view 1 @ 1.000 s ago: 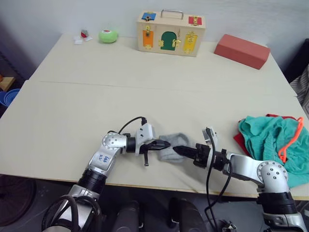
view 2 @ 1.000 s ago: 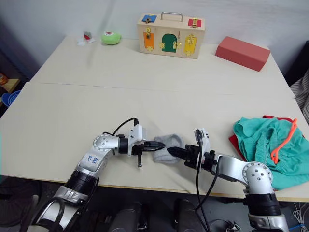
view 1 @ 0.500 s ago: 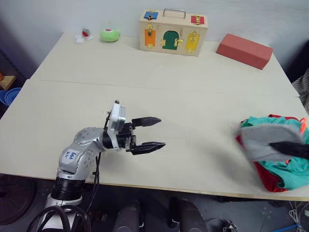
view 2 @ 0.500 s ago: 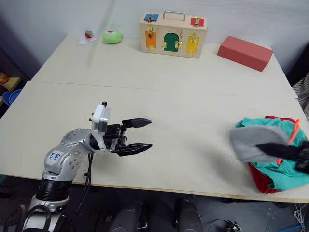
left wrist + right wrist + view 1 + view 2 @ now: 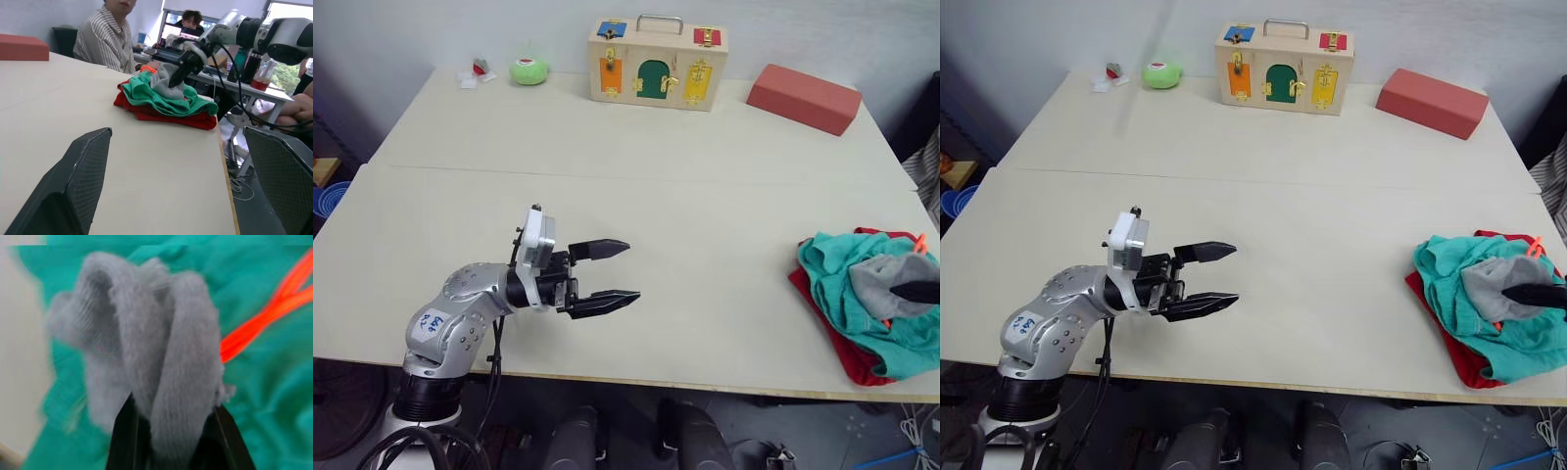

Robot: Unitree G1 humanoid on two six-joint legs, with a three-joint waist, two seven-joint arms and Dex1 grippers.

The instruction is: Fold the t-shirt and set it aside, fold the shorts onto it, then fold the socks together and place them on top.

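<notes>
Right now my right gripper has its fingers pinched on the socks, resting them on the shorts, which lie over the t-shirt at the worktop's right front corner, close to the edge. My left gripper hangs over the front left area, fingers spread wide with nothing between them. Between the two grippers I see bare worktop. Along the far edge sit a wooden box, a red block and a green ball.
</notes>
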